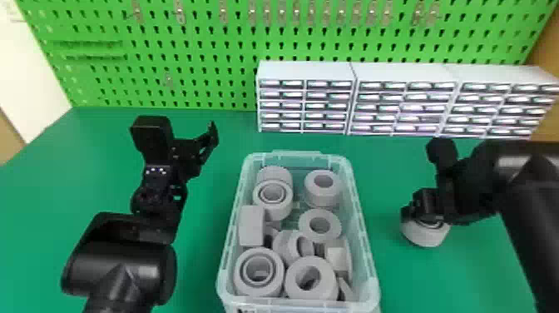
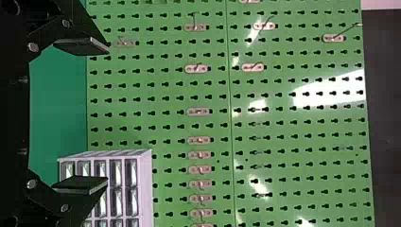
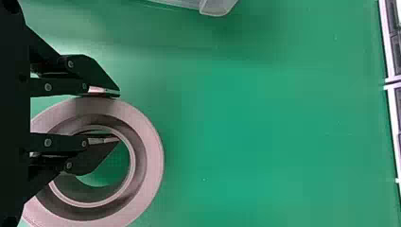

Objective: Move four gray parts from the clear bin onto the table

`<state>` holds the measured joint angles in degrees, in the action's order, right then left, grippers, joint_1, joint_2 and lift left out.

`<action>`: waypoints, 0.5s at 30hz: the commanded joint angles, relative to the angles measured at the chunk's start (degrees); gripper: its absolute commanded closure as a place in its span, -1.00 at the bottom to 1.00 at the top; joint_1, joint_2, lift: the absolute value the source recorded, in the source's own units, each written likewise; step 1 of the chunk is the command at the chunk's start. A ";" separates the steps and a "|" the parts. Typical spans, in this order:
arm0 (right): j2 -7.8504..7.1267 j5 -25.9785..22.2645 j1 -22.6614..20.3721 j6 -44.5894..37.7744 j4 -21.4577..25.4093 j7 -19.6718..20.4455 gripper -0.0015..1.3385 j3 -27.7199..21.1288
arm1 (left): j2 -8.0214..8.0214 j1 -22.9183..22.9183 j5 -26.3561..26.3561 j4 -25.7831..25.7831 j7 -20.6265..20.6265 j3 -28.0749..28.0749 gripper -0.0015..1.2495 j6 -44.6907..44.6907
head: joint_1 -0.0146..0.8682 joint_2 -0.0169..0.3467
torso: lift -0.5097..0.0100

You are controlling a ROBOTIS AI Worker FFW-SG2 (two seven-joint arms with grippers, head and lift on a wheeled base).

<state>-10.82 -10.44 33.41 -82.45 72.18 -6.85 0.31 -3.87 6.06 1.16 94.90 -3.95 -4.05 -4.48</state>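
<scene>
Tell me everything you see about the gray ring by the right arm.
The gray ring is thick and round, matte and plastic-looking, with a darker groove around an inner ring and a wide open hole. It is outside the clear bin, to its right, hole facing up. The right gripper grips its wall, one finger outside, the other in the hole. Whether its underside touches the table is unclear.
</scene>
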 commanded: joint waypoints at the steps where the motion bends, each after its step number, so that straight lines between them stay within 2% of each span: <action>1: 0.36 -0.64 -1.16 2.65 -0.03 0.00 0.57 -0.31 | 0.00 0.00 -0.01 -0.07 -0.09 -0.17 -0.53 0.00 | 0.60 -0.51 | 0.76; 15: 0.27 -1.52 -2.12 3.97 -0.20 0.00 0.57 0.39 | 0.00 0.00 0.25 -0.07 -0.18 -0.17 -0.53 0.00 | 0.60 -0.51 | 0.76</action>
<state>-10.42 -11.66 31.23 -78.31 71.98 -6.85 -0.05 -3.87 6.05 1.33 94.83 -4.12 -4.22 -4.48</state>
